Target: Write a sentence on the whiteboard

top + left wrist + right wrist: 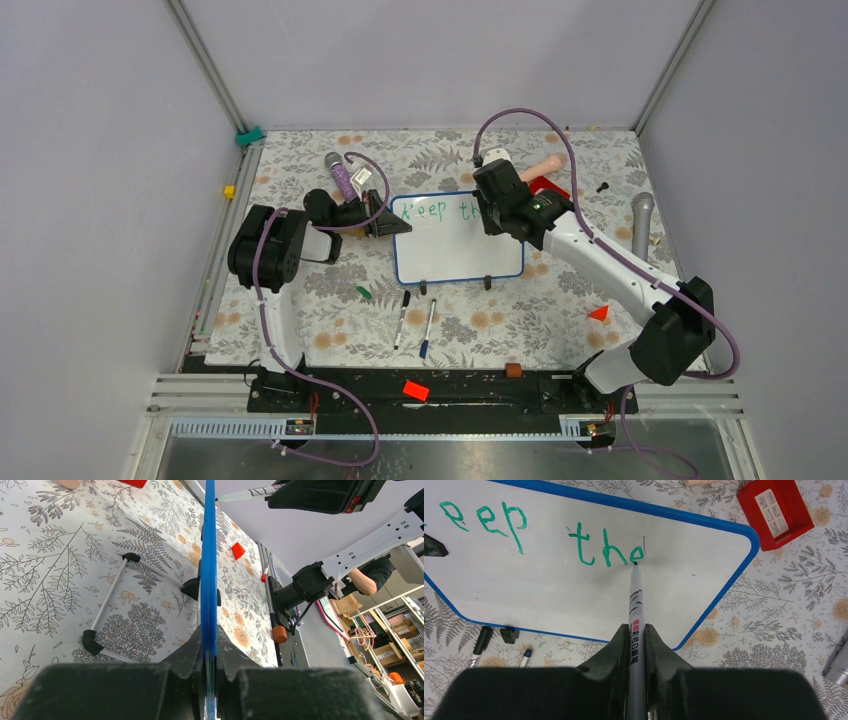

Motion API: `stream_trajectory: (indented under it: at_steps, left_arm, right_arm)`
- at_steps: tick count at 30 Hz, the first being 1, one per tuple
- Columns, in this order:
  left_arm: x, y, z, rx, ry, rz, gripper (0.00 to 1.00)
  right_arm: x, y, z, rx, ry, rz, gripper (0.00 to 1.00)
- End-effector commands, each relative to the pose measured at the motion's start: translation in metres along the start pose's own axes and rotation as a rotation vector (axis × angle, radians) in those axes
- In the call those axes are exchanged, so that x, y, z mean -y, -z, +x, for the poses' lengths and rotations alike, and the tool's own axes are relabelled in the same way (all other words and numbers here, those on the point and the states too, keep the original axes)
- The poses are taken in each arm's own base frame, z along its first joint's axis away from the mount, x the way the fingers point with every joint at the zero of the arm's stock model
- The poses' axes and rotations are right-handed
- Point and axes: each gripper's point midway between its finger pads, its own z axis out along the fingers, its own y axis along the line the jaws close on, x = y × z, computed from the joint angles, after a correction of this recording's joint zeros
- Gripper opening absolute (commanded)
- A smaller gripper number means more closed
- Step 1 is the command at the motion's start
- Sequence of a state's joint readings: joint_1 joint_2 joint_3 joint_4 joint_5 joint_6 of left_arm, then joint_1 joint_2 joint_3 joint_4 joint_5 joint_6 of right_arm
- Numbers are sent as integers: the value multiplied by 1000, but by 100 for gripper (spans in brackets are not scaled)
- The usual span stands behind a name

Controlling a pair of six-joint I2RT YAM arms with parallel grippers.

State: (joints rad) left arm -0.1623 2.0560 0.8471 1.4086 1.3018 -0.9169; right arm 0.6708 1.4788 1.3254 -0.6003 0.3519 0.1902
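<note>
Whiteboard (455,250) sits mid-table (560,320), nearer the far edge. Left gripper (209,655) clenched on the board's left blue rim. Right gripper (636,635) grasps a grey marker (635,600), tip touching the board at the final "e". Sentence (605,555), green, 1 line: "Keep the".

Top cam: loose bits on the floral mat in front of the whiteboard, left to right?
green cap → marker with black cap → marker with blue end → orange-red wedge
</note>
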Motion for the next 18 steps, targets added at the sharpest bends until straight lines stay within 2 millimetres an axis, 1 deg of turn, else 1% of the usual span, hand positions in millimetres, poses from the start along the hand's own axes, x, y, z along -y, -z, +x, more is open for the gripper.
stream_trajectory:
  at_steps: [1, 9, 13, 18]
  left_arm:
    - [21, -2, -8, -9, -112, 44, 0]
    - [20, -2, -9, -8, -111, 42, 0]
    - [20, -2, -9, -7, -111, 42, 0]
    - [21, -2, -9, -4, -111, 40, 0]
  right_arm:
    - [17, 7, -2, 13, -11, 52, 0]
    - [22, 10, -8, 26, -22, 67, 0]
    - [24, 16, -14, 46, -33, 68, 0]
    - [18, 29, -21, 88, -52, 9, 0]
